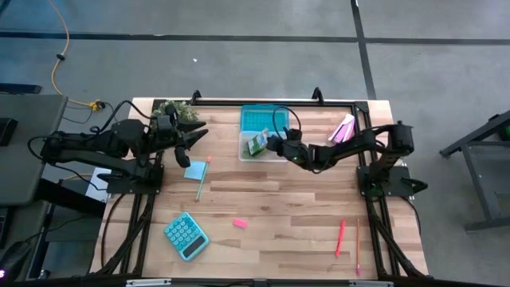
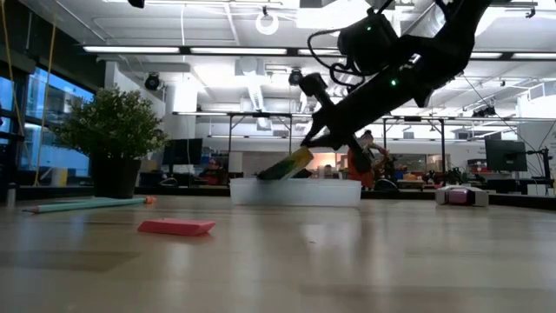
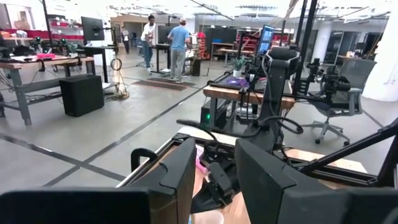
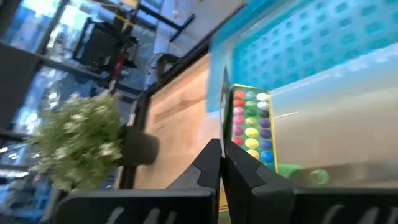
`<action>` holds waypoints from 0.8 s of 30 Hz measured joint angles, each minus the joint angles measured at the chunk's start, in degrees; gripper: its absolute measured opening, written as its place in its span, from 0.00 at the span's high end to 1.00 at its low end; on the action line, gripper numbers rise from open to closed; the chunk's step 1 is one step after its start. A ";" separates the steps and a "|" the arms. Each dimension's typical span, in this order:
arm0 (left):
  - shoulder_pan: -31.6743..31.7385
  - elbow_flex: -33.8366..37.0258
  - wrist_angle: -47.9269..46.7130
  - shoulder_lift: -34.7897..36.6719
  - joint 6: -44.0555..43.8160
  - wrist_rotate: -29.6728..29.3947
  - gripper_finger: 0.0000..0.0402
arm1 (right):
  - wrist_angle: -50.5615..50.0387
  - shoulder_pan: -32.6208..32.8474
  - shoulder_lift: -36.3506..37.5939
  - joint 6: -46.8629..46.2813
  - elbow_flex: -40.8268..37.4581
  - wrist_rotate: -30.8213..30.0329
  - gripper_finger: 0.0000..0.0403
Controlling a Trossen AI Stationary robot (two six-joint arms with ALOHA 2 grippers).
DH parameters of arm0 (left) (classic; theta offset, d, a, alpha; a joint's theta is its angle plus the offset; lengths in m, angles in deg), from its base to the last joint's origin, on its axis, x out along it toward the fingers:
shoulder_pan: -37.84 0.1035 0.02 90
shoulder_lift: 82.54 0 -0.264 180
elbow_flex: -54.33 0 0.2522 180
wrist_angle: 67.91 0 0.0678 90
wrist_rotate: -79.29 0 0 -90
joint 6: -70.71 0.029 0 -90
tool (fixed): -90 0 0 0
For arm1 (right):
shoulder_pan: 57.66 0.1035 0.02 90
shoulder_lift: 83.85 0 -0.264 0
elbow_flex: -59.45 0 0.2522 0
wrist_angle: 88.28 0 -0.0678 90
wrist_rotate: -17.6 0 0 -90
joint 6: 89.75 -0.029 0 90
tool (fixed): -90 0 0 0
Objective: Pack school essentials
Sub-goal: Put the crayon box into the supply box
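Note:
The yellow crayon box stands tilted in the clear container, its lower end down inside the container. My right gripper reaches in from the table's right and is shut at the box's raised end. Green scissors handles lie in the container beside the box. My left gripper hangs open above the light-blue note pad and the teal pen. The pink eraser, the pink-red pen and the thin pencil lie flat on the table. My right gripper pinches a thin edge at the crayon box's raised end between its two fingers. The fingers slant down from the table's right side. The crayon box sits tilted, with its lower end inside the container.
The teal lid lies behind the container. A pink-and-white packet lies near the far right, a teal calculator near the front left, and a potted plant at the far left corner. People stand in the room beyond.

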 joint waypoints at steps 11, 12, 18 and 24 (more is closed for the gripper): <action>0.01 0.00 0.10 0.00 0.00 -0.11 0.75 | -4.33 -0.42 -0.56 -4.95 0.00 2.11 1.00; 0.01 0.00 0.12 0.00 0.00 -0.11 0.75 | -4.86 -0.42 -0.56 -5.68 0.00 2.28 1.00; 0.02 0.00 0.17 0.00 -0.02 -0.11 0.75 | -7.46 -0.80 -0.56 -7.26 -0.02 3.37 0.94; 0.02 0.00 0.15 0.00 -0.45 -0.11 0.75 | -7.77 -1.61 -0.56 -6.17 -0.02 5.77 0.74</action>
